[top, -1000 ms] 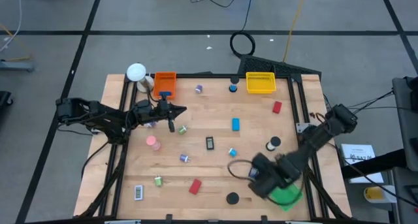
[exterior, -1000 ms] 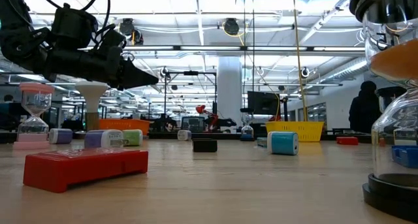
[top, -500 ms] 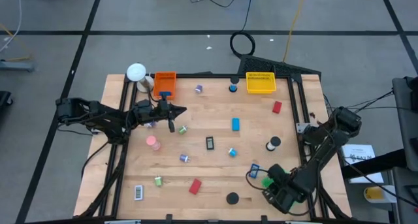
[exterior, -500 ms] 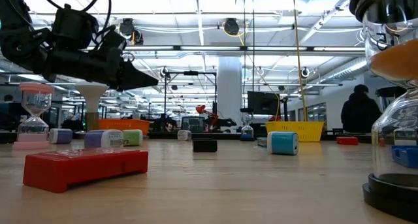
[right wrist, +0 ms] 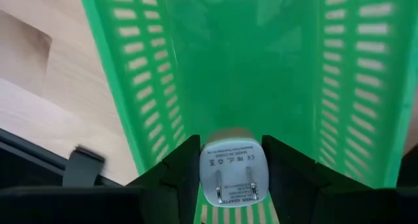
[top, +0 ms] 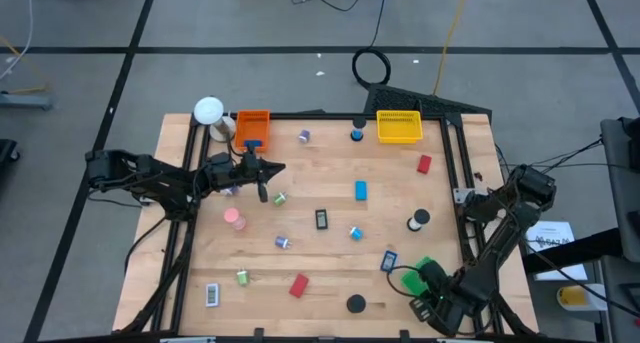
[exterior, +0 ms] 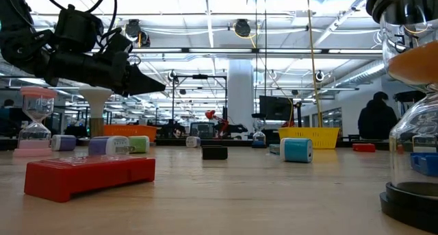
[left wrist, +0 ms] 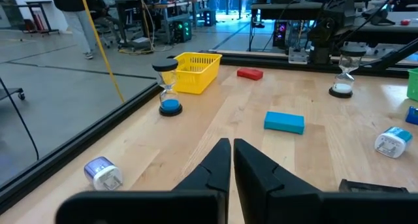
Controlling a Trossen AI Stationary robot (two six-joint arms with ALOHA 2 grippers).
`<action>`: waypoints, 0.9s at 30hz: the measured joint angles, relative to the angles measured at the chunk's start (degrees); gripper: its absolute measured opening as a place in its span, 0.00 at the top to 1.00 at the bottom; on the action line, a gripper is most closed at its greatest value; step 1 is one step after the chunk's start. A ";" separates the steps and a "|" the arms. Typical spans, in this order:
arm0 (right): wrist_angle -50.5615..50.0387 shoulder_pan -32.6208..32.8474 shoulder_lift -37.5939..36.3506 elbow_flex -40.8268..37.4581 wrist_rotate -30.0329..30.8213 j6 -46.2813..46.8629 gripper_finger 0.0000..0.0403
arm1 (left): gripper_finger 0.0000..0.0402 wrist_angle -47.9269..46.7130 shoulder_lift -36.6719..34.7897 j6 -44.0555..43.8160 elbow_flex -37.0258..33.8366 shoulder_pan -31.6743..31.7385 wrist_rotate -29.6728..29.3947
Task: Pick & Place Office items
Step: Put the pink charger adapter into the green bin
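In the right wrist view, the right gripper (right wrist: 226, 168) pinched a small white plug-in charger block with two metal prongs (right wrist: 232, 174) between its dark fingers (right wrist: 175, 174), directly over the floor of the green slotted plastic tray (right wrist: 228, 67). In the high view that gripper (top: 432, 301) sat at the lower right of the frame, at the table's near right corner, with the green tray (top: 421, 269) showing just beside it.

The left gripper (top: 278, 169) hovered in the upper left part of the wooden table (top: 330, 253), its fingers pressed together and holding nothing; the left wrist view showed the two dark tips (left wrist: 230, 160) meeting above bare wood.

The other office items lay scattered over the table. A blue rectangular block (top: 360, 190) sat near the centre, a black-and-white rectangle (top: 321, 219) below it, a red block (top: 298, 285) at lower centre and another red block (top: 424, 164) at upper right. A striped white rectangle (top: 212, 295) lay at lower left, a black disc (top: 355, 304) at bottom centre, a pink round piece (top: 233, 218) at centre left, and a small blue piece (top: 388, 262) just left of the green tray.

An orange tray (top: 252, 126) and a yellow tray (top: 397, 127) stood along the far edge, with a white ball-topped object (top: 208, 111) at the upper left corner.
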 joint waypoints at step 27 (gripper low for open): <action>11.32 2.80 -0.55 -7.50 1.57 -0.09 0.55 | 0.99 -0.26 0.00 0.17 0.00 -0.01 -0.50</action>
